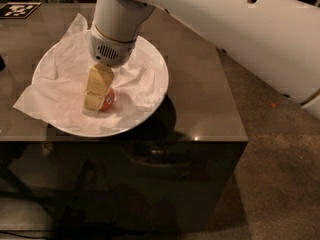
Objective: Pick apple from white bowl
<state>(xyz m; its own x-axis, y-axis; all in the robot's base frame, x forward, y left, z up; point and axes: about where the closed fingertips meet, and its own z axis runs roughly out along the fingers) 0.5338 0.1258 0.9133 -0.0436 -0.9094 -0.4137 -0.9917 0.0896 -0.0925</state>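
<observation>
The small red-orange apple (pixel 108 100) lies in the white bowl (pixel 150 59), on the crumpled white tissue paper (pixel 55 84) that lines it. The bowl stands at the front left of a dark glossy table (pixel 200 94). My gripper (pixel 99 104) reaches down into the bowl from the white arm (pixel 210 19) above. Its yellowish tip sits right at the apple's left side and covers part of it. The grey wrist housing (pixel 112 51) hangs just above the bowl's middle.
The tissue paper spills over the bowl's left rim onto the table. A black-and-white marker tag (pixel 17 9) lies at the table's far left corner. The table's front edge runs just below the bowl, and brown carpet (pixel 280 159) lies to the right.
</observation>
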